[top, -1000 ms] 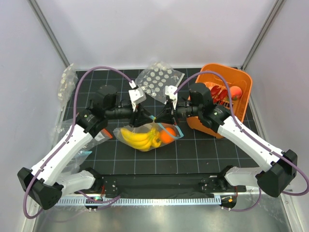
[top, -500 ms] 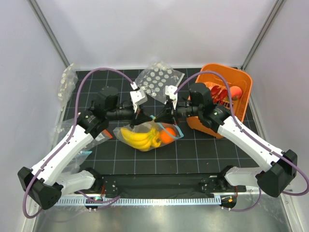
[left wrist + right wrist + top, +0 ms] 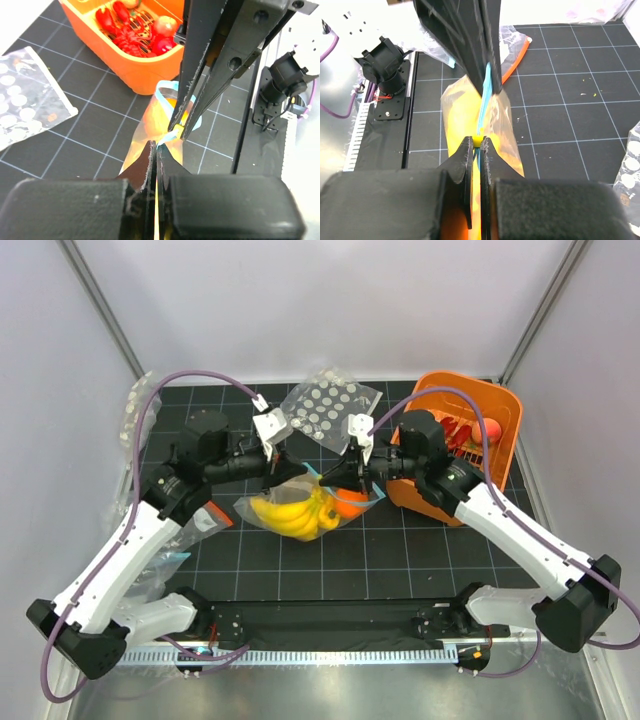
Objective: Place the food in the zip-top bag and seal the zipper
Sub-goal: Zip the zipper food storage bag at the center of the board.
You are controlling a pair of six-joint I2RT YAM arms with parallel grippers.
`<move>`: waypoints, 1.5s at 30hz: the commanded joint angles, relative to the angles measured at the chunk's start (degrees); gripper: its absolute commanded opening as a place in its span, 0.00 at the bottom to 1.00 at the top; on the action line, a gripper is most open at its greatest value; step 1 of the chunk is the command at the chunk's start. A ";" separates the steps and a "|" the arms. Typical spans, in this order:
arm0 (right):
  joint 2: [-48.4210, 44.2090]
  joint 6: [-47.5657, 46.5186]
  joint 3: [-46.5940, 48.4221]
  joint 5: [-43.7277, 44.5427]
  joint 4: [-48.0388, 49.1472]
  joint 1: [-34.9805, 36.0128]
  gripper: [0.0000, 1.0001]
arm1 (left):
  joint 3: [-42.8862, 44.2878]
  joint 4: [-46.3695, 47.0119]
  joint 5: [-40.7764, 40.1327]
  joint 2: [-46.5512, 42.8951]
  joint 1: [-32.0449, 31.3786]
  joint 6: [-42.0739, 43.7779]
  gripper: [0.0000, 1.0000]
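Observation:
The zip-top bag (image 3: 246, 506) hangs between my two grippers over the mat, with the food inside: a yellow banana bunch (image 3: 296, 517) and an orange (image 3: 350, 506). My left gripper (image 3: 299, 472) is shut on the light-blue zipper (image 3: 171, 131) at the bag's top edge. My right gripper (image 3: 329, 478) faces it, shut on the same zipper (image 3: 486, 87) a short way along. In the left wrist view the left gripper (image 3: 156, 146) pinches the strip just short of the right fingers (image 3: 196, 107). In the right wrist view the right gripper (image 3: 480, 140) holds the strip above the yellow-tinted bag (image 3: 504, 117).
An orange basket (image 3: 497, 426) with red toy food stands at the right, close behind my right arm. A clear bag with white dots (image 3: 331, 405) lies at the back. More clear bags (image 3: 137, 412) lie at the left, one with an orange-red strip (image 3: 516, 54).
My left gripper has closed onto the zipper. Both arms have shifted a little, and the bag with its fruit has moved up.

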 commanded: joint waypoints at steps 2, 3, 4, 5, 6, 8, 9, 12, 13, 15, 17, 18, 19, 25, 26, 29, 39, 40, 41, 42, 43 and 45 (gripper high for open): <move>-1.68 -1.69 -1.29 -0.65 -5.40 -0.30 0.01 | 5.70 4.59 -3.65 -2.63 1.79 1.92 0.00; -1.86 -2.48 -1.20 -0.65 -5.84 -0.38 0.01 | 6.14 4.50 -3.83 -2.71 1.88 2.02 0.00; -1.86 -2.75 -1.20 -0.48 -6.28 -0.38 0.01 | 6.49 3.89 -4.18 -2.80 1.97 2.19 0.00; -2.12 -3.36 -1.12 -0.30 -7.50 -0.47 0.01 | 7.19 3.45 -4.44 -2.71 2.05 2.98 0.00; -2.30 -3.80 -1.12 0.05 -8.21 -0.47 0.01 | 7.64 2.92 -5.57 -2.80 2.06 3.42 0.00; -2.56 -5.12 -1.12 0.31 -9.96 -0.65 0.01 | 8.60 1.34 -7.16 -2.89 2.40 4.91 0.00; -2.83 -5.47 -1.12 0.40 -10.59 -0.82 0.01 | 8.69 0.90 -9.95 -3.06 2.49 5.27 0.00; -3.53 -6.26 -1.55 1.02 -12.17 -1.26 0.01 | 8.26 0.72 -15.93 -3.85 3.11 5.88 0.00; -3.71 -6.35 -2.08 1.45 -12.61 -1.44 0.01 | 8.08 1.07 -17.18 -4.12 3.28 5.71 0.00; -4.32 -6.53 -2.61 1.72 -13.14 -1.44 0.01 | 7.64 1.68 -19.63 -4.73 3.55 5.19 0.00; -4.76 -6.70 -3.22 2.07 -14.11 -1.53 0.01 | 7.20 2.65 -23.15 -5.35 3.64 5.09 0.00; -5.20 -6.79 -3.40 2.25 -14.37 -1.53 0.01 | 7.03 3.00 -24.30 -5.52 3.72 5.01 0.00; -5.46 -6.79 -3.84 2.42 -14.89 -1.53 0.01 | 6.59 3.53 -26.57 -5.70 3.81 5.35 0.00; -7.04 -7.14 -5.42 3.30 -17.26 -1.79 0.01 | 6.32 3.53 -32.39 -6.14 4.95 6.85 0.00; -7.22 -7.40 -5.42 3.48 -17.88 -1.79 0.01 | 6.24 3.45 -33.35 -6.14 5.13 6.94 0.00; -8.36 -7.41 -5.86 3.83 -19.90 -1.97 0.01 | 6.23 2.83 -37.11 -6.05 5.75 7.64 0.00; -14.69 -3.55 -8.76 6.21 -22.12 -1.97 0.01 | 4.66 1.51 -44.80 -5.09 7.07 6.50 0.00; -14.61 -2.67 -8.76 5.94 -20.19 -1.97 0.01 | 4.22 1.77 -38.69 -5.17 7.07 6.50 0.00; -14.34 -1.62 -8.59 6.03 -19.65 -1.97 0.01 | 3.87 2.30 -34.63 -5.44 7.15 6.15 0.00; -13.30 -1.52 -7.63 6.20 -19.38 -1.97 0.01 | 3.25 3.43 -29.37 -5.53 7.15 5.63 0.02; -12.50 -1.61 -6.84 6.03 -20.25 -1.97 0.01 | 3.07 3.71 -18.61 -5.35 7.07 5.19 0.10; -10.92 -2.13 -4.21 5.68 -21.31 -2.05 0.01 | 2.72 5.19 -9.50 -4.57 7.07 3.34 0.35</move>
